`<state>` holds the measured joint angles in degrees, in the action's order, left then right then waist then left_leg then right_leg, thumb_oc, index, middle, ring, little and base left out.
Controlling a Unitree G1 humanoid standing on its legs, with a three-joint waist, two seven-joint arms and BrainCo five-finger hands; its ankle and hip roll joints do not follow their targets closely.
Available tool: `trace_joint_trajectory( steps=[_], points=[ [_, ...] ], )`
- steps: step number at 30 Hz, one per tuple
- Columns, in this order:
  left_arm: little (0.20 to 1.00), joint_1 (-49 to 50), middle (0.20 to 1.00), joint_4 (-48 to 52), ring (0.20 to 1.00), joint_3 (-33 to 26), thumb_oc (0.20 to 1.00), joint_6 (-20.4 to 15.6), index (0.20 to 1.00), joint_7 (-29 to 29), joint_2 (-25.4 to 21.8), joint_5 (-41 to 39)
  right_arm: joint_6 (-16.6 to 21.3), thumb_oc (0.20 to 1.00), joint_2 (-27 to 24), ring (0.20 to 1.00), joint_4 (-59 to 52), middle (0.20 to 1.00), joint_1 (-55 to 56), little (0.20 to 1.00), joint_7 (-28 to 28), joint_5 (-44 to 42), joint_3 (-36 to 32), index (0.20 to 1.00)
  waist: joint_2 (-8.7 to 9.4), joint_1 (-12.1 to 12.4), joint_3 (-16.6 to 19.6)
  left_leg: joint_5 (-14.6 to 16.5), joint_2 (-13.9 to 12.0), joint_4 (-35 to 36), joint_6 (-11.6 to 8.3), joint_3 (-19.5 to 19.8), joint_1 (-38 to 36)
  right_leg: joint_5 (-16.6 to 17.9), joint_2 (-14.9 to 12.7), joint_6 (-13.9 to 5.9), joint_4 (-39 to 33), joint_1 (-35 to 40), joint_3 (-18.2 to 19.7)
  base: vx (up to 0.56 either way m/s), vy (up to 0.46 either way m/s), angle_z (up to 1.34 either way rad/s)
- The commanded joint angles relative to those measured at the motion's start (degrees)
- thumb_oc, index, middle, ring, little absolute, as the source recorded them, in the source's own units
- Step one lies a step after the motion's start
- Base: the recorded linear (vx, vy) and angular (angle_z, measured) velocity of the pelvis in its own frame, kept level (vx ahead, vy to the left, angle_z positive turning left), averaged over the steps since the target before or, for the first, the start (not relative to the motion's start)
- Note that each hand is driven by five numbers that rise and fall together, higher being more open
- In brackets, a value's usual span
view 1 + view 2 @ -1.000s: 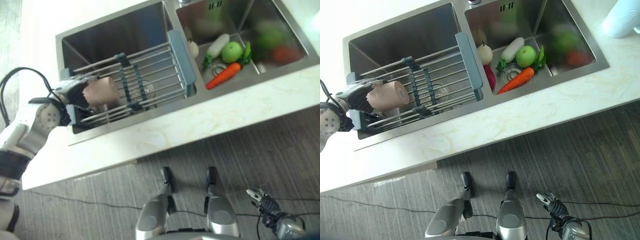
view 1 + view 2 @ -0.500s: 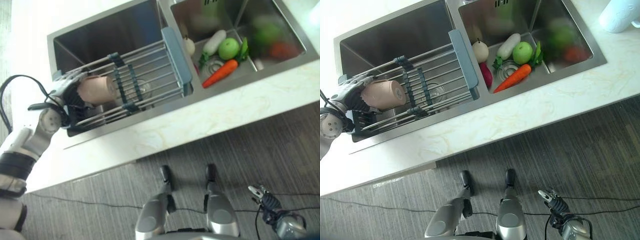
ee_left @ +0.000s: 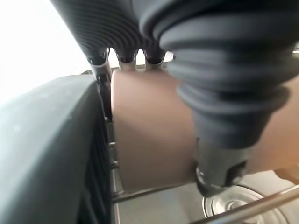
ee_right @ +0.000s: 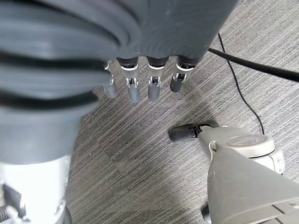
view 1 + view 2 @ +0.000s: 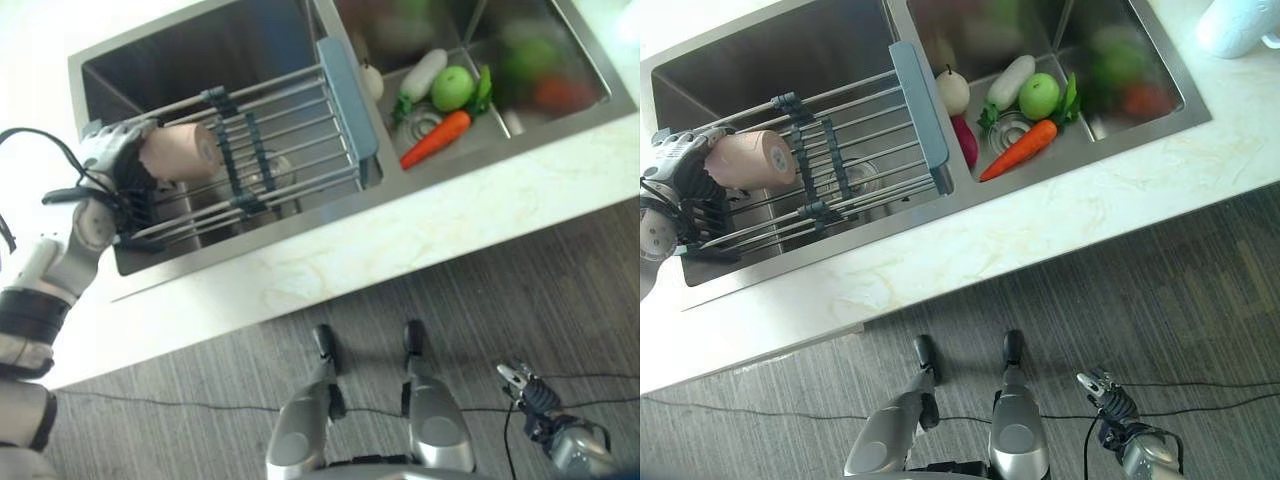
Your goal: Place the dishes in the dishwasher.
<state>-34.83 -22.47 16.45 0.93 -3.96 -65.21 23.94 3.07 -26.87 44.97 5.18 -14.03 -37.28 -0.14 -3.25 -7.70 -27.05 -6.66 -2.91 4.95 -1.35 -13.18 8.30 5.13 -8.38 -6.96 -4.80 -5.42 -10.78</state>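
Observation:
A pinkish-tan cup point(image 5: 182, 152) lies on its side at the left end of a wire dish rack point(image 5: 345, 100) that spans the left sink basin. My left hand point(image 5: 112, 165) is closing around the cup from its left. In the left wrist view the fingers point(image 3: 126, 53) curl over the cup point(image 3: 149, 130) and the thumb is at its other side. The cup's lower side is against the rack's wires. My right hand point(image 5: 1102, 388) hangs low over the floor at the lower right, fingers point(image 4: 140, 86) relaxed and open, holding nothing.
The right basin holds a carrot point(image 5: 433, 140), a green apple point(image 5: 452, 88), a white radish point(image 5: 420, 75) and other produce. A pale marble counter point(image 5: 450, 220) runs along the sink's front. A white jug point(image 5: 1235, 25) stands at the top right. A round drain point(image 3: 243, 212) shows under the rack.
The whole picture has shifted, so the camera moved. Relative to the rack, my left hand and the cup have stayed at its left end. The right hand has kept still.

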Motion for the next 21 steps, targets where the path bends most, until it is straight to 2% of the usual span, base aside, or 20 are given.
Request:
trace_joint_trajectory(
  steps=[1,6,10,13,16,21],
  points=[
    [0.200,-2.6,0.200,-3.0,0.200,2.5,0.200,-2.6,0.200,2.9,-2.5,3.2,0.5,1.000,-1.9,1.000,-0.5,1.000,0.5,1.000,0.2,-1.9,0.0,1.000,0.27,-0.1,1.9,6.5,-1.5,-6.7,-2.22,-0.2,3.2,-3.2,-4.4,-4.43,9.9,-8.8,-0.9,0.00,0.000,0.00],
    [0.200,-1.9,0.200,-1.2,0.200,2.1,0.200,-4.9,0.200,3.6,-3.1,0.7,0.7,1.000,-2.0,1.000,1.7,1.000,0.5,1.000,-0.5,-1.5,-0.8,1.000,-0.13,0.2,2.1,6.7,-1.2,-6.6,-2.17,-0.1,2.9,-3.1,-4.6,-4.51,9.6,-8.3,-1.1,0.00,0.000,0.00],
    [0.200,-0.4,0.200,1.1,0.200,0.5,0.200,-6.5,0.200,2.0,-3.2,0.0,1.1,1.000,-1.6,1.000,2.8,1.000,0.9,1.000,-1.0,-0.9,-1.4,1.000,-0.43,0.5,2.5,6.8,-1.0,-6.4,-2.11,-0.2,2.6,-3.1,-4.8,-4.53,9.2,-7.8,-1.4,0.00,0.000,0.00],
    [0.200,1.0,0.200,3.4,0.200,-1.5,0.200,-8.3,0.200,-1.5,-3.0,-2.1,1.5,1.000,-1.0,1.000,3.2,1.000,1.2,1.000,-1.1,-0.5,-1.6,1.000,-0.59,0.7,3.0,6.9,-0.9,-6.1,-2.10,-0.2,2.1,-3.2,-4.9,-4.54,8.8,-7.1,-1.8,0.00,0.000,0.00],
    [0.200,2.3,0.200,6.6,0.200,-3.5,0.200,-10.1,0.200,-7.9,-3.2,-2.4,2.0,1.000,-0.2,1.000,3.8,1.000,1.7,1.000,-0.6,-0.5,-1.8,1.000,-0.72,1.1,3.5,7.1,-0.7,-6.0,-2.03,-0.1,1.7,-3.2,-5.0,-4.52,8.4,-6.5,-2.2,0.01,-0.007,0.01],
    [0.200,9.0,0.200,17.4,0.200,-12.4,0.200,-13.0,0.200,-16.2,-2.2,-0.2,2.7,1.000,1.4,1.000,5.2,1.000,3.9,1.000,-0.5,-0.1,-3.8,1.000,-1.15,2.4,5.2,7.5,-0.1,-5.2,-1.96,0.6,0.0,-3.4,-5.2,-4.61,6.9,-3.9,-3.7,0.04,-0.017,0.03]
  ],
)
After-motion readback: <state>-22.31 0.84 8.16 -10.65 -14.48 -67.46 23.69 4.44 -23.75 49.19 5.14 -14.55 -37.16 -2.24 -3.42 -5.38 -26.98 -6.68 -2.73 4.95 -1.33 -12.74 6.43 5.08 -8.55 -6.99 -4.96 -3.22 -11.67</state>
